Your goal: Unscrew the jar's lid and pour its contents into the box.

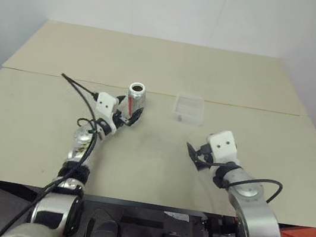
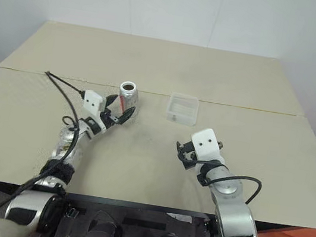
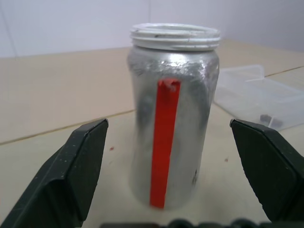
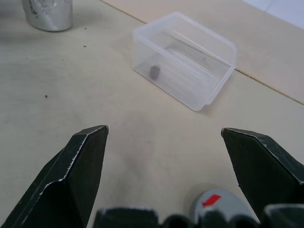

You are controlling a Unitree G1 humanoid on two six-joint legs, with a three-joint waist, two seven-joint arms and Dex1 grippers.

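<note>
One jar (image 1: 136, 98) stands upright on the table (image 1: 38, 117), lidless, its mouth open to the head camera; the left wrist view adds what the head views cannot give: a white threaded rim at the neck, a dull silvery body and a red stripe (image 3: 164, 142) running down the side, with no writing legible on it; the left gripper (image 1: 129, 116) sits just in front of the jar with its jaws spread wide, and in its own view the two black fingers (image 3: 71, 175) stand clear of the jar on either side, touching nothing; near the jar, on the robot's right, lies the box (image 1: 189, 109), clear plastic with rounded corners, upright and open; the right wrist view shows a small dark piece (image 4: 154, 71) lying inside it, which the head views leave too small to make out; the lid (image 4: 216, 203), grey with a red mark on top, lies on the table close under the right gripper (image 1: 195, 155), seen between the bases of its fingers; that gripper's jaws are also wide apart and hold nothing, well short of the box.
</note>
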